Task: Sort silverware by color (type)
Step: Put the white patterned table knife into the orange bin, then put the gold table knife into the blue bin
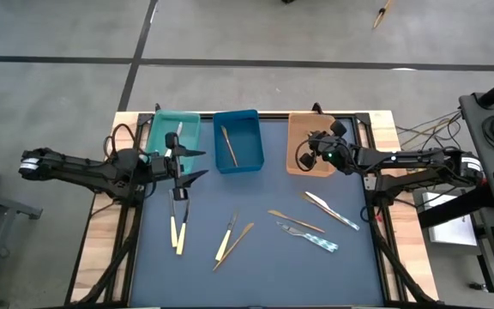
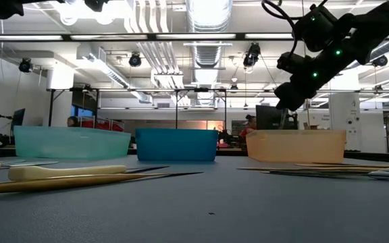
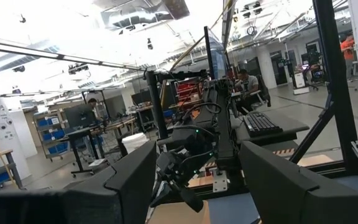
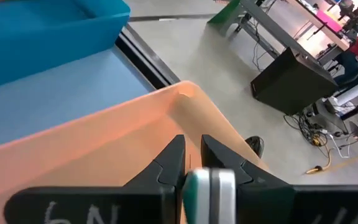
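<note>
Right end effector (image 1: pixel 302 155) hovers inside orange tray's (image 1: pixel 297 129) rim.

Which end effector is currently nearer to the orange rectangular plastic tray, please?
The right end effector: it hangs over the orange rectangular plastic tray. The left end effector is across the table, beside the teal tray.

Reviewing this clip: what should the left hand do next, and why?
Probably move the left hand over the cream-handled pair and lower onto one piece. It hangs open beside the teal tray, holding nothing, and those two lie nearest it on the mat. The right hand is over the orange tray.
</note>
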